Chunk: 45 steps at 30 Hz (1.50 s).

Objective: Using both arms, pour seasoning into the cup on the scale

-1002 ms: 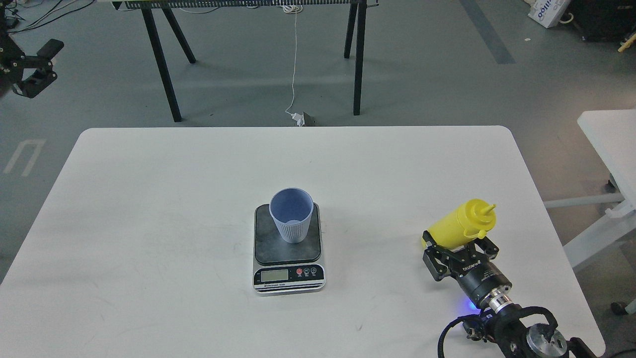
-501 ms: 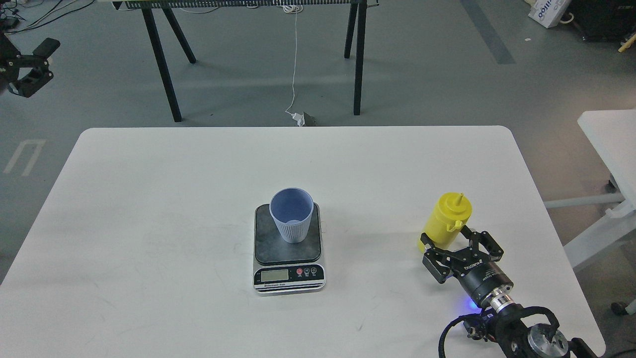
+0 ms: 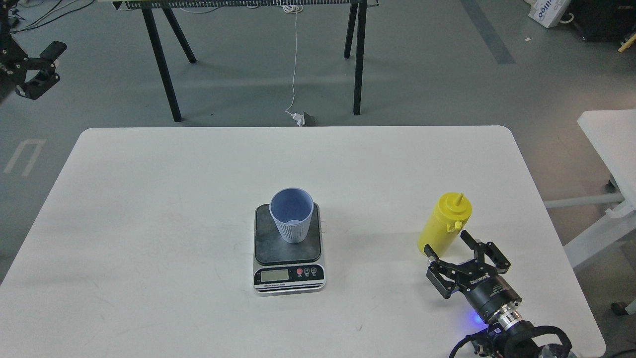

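Note:
The yellow seasoning bottle (image 3: 443,223) stands upright on the right part of the white table (image 3: 149,199), nozzle up, small cap at its side. My right gripper (image 3: 449,243) is open just in front of it, fingers spread apart and off the bottle. The light blue cup (image 3: 291,214) stands upright on the dark platform of the scale (image 3: 288,271) at the table's middle. My left gripper (image 3: 37,69) hangs far off at the upper left, beyond the table, fingers apart and empty.
A black-legged trestle table (image 3: 169,74) stands on the grey floor behind the table. A second white table (image 3: 611,144) is at the right edge. A white cable (image 3: 294,74) hangs down to a plug on the floor.
The bottle went from tilted in my right gripper to standing upright on the table. The right gripper opened and drew back toward me. The left gripper stayed in place.

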Tool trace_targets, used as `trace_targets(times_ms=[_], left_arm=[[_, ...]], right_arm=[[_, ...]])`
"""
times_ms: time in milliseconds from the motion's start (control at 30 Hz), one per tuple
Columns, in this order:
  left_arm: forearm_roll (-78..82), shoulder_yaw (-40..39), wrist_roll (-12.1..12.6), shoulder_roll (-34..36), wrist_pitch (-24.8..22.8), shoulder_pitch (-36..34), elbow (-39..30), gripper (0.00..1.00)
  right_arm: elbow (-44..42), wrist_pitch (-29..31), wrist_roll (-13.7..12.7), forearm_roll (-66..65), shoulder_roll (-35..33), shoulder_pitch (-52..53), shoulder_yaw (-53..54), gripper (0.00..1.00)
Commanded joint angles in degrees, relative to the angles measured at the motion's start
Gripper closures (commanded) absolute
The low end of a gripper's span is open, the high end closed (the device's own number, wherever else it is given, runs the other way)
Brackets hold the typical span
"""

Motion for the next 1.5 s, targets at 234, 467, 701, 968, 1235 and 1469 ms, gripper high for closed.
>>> trace_targets(times_ms=[234, 467, 701, 968, 1235, 1469], left_arm=[[-0.18, -0.75, 0.0, -3.65, 0.0, 0.16, 0.48, 0.0], [-0.27, -1.19, 0.0, -4.18, 0.0, 0.07, 0.75, 0.0], [-0.35, -1.19, 0.0, -4.26, 0.0, 0.95, 0.75, 0.0], [-0.35, -1.19, 0.0, -4.53, 0.0, 3.14, 0.83, 0.0], [-1.76, -1.45, 0.0, -4.26, 0.0, 4.37, 1.44, 0.0], [-3.08, -1.46, 0.0, -4.7, 0.0, 5.52, 2.85, 0.0]], right_arm=[[19.81, 0.0, 0.0, 0.17, -14.16, -14.32, 0.54, 0.07], [23.44, -0.67, 0.0, 8.59, -32.44, -14.26, 2.12, 0.06], [19.76, -2.95, 0.0, 9.75, -40.9, -0.3, 0.63, 0.05], [2.81, -3.13, 0.0, 9.48, -39.85, 25.81, -13.07, 0.03], [-2.31, -2.87, 0.0, 7.9, -33.26, 34.0, -17.21, 0.02], [-4.33, -2.78, 0.0, 7.9, -29.75, 34.35, -17.3, 0.02]])
